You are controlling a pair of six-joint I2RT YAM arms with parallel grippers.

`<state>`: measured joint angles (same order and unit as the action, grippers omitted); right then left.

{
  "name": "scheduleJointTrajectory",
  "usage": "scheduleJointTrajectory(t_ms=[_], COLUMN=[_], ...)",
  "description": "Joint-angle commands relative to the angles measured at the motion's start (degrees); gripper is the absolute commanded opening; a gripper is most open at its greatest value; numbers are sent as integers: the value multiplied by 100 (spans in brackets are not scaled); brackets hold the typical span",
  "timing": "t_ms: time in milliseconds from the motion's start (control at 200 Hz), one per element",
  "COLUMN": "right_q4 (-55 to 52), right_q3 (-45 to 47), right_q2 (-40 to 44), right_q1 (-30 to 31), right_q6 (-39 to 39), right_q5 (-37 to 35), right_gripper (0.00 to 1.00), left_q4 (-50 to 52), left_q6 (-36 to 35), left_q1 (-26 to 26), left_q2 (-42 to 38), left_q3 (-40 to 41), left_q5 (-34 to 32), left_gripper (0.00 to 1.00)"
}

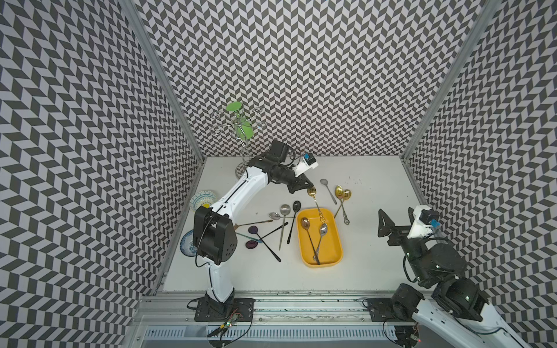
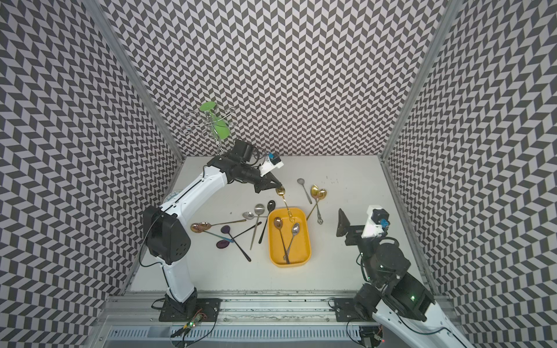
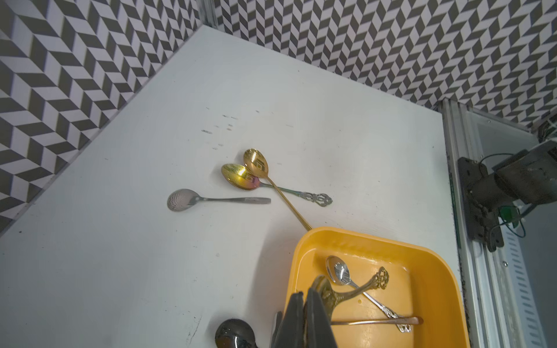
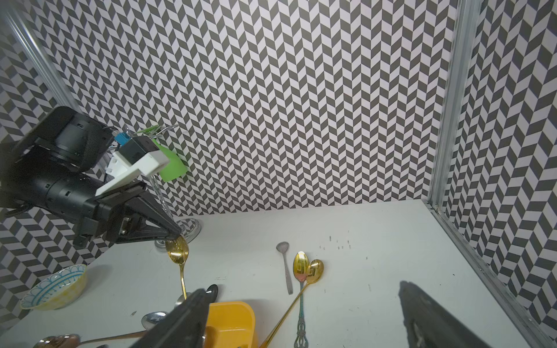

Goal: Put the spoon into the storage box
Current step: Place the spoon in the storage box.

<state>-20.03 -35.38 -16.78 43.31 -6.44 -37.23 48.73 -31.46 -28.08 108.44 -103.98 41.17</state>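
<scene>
Left tool (image 1: 309,187) holds the gold spoon (image 1: 316,203) by its bowl, handle over the storage box (image 1: 331,241). Right tool (image 1: 397,221) stands wide, empty.

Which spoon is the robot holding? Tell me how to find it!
Find the yellow box in the middle of the table. At its far end, the left pincer pinches a gold spoon by its bowl. Unlike the other gold spoons lying flat, it hangs handle-down.
</scene>
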Motion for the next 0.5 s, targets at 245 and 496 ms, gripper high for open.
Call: scheduleJointTrajectory(t_ms=[245, 496], right_q4=[333, 338], right_q3=[62, 66], right_q2=[112, 106], right_q1=[-51, -59], right_q6=[50, 55], right_q5=[5, 34], right_gripper=[99, 99], left_q4=[374, 32], left_q6=[-477, -568], left_q1=[-727, -1013], left_q2=[57, 7], left_q3=[589, 1153], left_q5=[-186, -700], left_gripper=[0, 0])
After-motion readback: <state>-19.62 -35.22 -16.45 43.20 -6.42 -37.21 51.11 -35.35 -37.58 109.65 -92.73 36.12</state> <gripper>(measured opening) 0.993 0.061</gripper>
